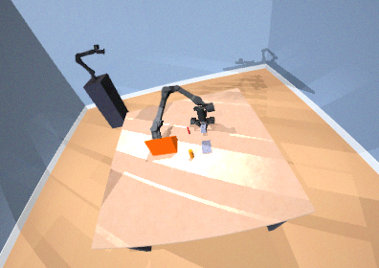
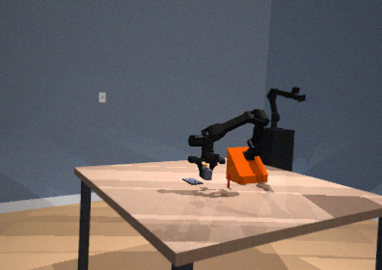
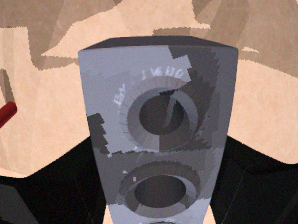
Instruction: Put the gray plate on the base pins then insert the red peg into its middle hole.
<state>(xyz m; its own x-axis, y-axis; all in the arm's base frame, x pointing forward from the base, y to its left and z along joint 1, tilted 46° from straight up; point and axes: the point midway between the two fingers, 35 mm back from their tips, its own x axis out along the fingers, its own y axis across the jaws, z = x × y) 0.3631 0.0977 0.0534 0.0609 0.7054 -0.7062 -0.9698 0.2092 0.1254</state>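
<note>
The gray plate is between the fingers of my gripper, which is shut on its sides. It hangs above the table; in the wrist view two holes show fully and a third is cut off at the bottom edge. The base lies flat on the table, apart from the plate; its pins are too small to make out well. The red peg stands upright on the table to one side of the plate, in the exterior view to the right.
An orange wedge-shaped block is by the arm's foot. A small yellow-orange piece is on the table between that block and the base. Another arm on a dark pedestal is beyond the table.
</note>
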